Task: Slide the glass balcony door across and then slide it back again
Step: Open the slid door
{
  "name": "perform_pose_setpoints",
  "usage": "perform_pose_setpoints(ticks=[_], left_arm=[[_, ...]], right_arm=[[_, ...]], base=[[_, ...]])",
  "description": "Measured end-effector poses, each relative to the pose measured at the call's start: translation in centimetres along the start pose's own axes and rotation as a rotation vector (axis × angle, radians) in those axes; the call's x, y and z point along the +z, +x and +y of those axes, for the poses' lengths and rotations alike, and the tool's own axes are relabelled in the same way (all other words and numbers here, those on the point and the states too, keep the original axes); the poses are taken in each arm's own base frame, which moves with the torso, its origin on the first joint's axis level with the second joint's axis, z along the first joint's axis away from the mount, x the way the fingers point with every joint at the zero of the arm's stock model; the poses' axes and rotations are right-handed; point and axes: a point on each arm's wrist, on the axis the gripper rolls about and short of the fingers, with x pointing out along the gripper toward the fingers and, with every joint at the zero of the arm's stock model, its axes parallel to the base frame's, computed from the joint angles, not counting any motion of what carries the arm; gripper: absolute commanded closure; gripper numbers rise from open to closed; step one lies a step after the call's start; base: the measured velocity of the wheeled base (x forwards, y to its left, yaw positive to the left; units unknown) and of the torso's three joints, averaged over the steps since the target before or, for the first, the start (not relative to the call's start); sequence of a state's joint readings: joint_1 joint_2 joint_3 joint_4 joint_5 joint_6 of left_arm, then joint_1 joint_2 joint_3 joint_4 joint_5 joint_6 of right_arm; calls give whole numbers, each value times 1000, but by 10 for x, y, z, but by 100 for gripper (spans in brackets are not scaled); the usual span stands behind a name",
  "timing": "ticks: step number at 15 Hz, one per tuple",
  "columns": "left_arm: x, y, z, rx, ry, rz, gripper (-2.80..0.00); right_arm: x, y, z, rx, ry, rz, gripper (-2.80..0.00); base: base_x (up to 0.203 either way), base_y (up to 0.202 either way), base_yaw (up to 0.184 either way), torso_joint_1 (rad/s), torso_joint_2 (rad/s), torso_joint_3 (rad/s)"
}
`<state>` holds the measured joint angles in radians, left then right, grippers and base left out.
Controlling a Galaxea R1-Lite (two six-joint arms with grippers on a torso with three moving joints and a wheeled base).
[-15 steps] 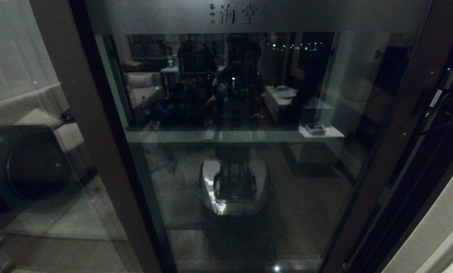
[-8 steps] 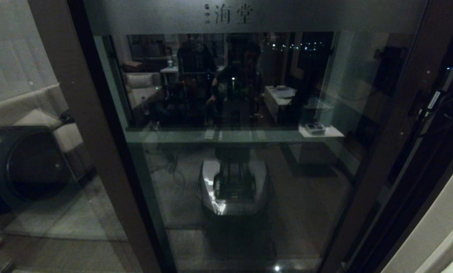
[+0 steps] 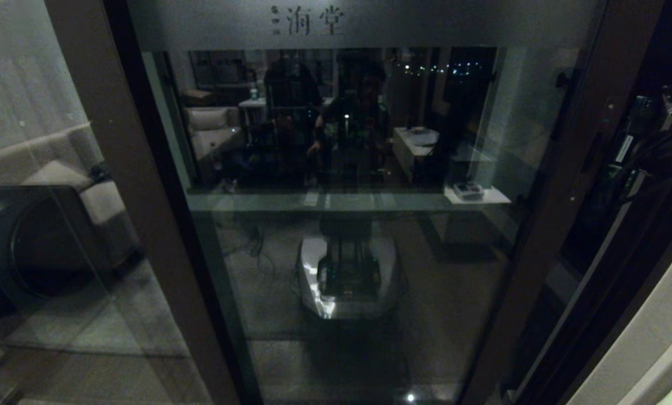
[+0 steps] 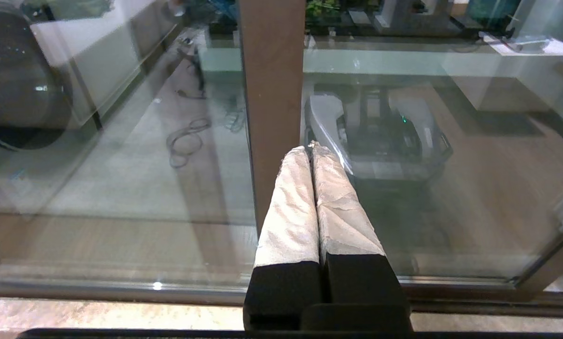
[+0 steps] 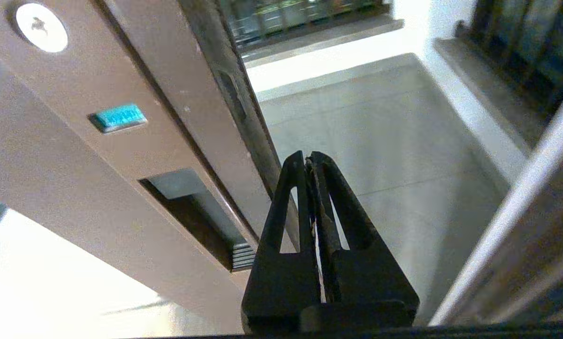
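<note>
The glass balcony door [image 3: 358,253] fills the head view, with a frosted band [image 3: 369,22] across its top and a dark brown right stile [image 3: 572,169]. In the right wrist view my right gripper [image 5: 308,157] is shut on nothing. It sits just beside the stile's outer edge [image 5: 243,117], close to the recessed handle [image 5: 191,212]. My left gripper [image 4: 309,148] is shut too, its white-wrapped fingers [image 4: 290,207] pointing at a brown upright post [image 4: 269,94] low near the floor track. In the head view only the right arm's cables [image 3: 667,146] show.
A fixed glass panel [image 3: 43,169] on the left shows a sofa and a dark round-fronted box [image 3: 37,242]. The robot's base is mirrored in the glass [image 3: 347,275]. Pale balcony floor [image 5: 380,141] lies beyond the door's edge, and a white wall [image 3: 650,337] is at lower right.
The door has slid to the left: its frosted lettering and right stile have shifted left, and the dark gap on the right has widened. The left post is unmoved.
</note>
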<state>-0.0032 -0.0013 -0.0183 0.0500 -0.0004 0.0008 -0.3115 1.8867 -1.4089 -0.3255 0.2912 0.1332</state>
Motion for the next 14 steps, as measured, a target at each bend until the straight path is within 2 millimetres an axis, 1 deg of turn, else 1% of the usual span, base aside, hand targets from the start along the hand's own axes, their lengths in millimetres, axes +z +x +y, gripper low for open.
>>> perform_pose_setpoints(ticks=[3,8,14], left_arm=[[0,0,0,0,0,0,0],[0,0,0,0,0,0,0],[0,0,0,0,0,0,0]], right_arm=[[1,-3,9,17,-1,-1,0],[-4,-8,33,62,-11,16,0],[-5,-10,47,96,-3,22,0]], base=[[0,0,0,0,0,0],[0,0,0,0,0,0],[0,0,0,0,0,0]])
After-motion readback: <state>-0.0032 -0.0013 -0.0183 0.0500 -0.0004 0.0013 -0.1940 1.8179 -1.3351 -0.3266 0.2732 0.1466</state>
